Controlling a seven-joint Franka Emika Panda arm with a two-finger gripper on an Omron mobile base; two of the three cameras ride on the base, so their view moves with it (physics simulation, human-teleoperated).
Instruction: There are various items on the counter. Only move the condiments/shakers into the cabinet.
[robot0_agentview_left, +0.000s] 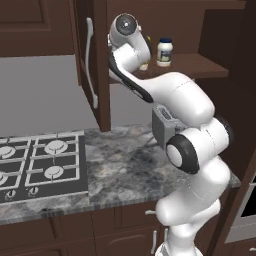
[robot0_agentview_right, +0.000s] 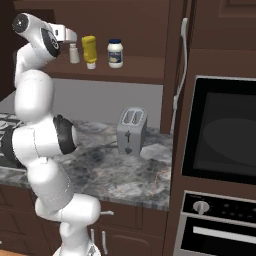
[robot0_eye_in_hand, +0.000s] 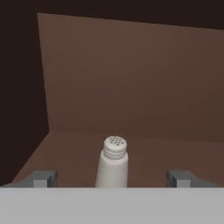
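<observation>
Arm raised to the wall cabinet (robot0_agentview_right: 150, 30), hand reaching in over the shelf (robot0_agentview_right: 135, 70) at its left end.

Hand view: gripper (robot0_eye_in_hand: 112, 178) spread wide, one grey finger tip (robot0_eye_in_hand: 43, 178) at each side of the frame, nothing held. Pale shaker (robot0_eye_in_hand: 113, 162) stands upright on the shelf between the tips, clear of both, perforated cap facing the camera. Brown back wall of the cabinet behind it; darker side wall at left.

Right base view: three containers in a row on the shelf. Shaker (robot0_agentview_right: 74, 53) at left, just beside the hand; the hand's body hides the finger tips from this side, so contact cannot be judged here. Yellow squeeze bottle (robot0_agentview_right: 89, 51) next to it, upside down on its white cap. White jar (robot0_agentview_right: 115, 53) with dark blue lid to the right of that, a small gap between. All three standing and apart from each other.

Left base view: jar (robot0_agentview_left: 164, 52) visible on the shelf; the arm's upper link covers most of the bottle, with a sliver of yellow showing beside the arm.

Cabinet door (robot0_agentview_left: 92, 65) stands open, long silver handle (robot0_agentview_left: 90, 62) facing out.

Toaster (robot0_agentview_right: 131, 131) on the granite counter (robot0_agentview_right: 125, 175) below the shelf, near the back wall. Stovetop (robot0_agentview_left: 42, 165) at the counter's left. Wall oven (robot0_agentview_right: 220, 130) at right.
</observation>
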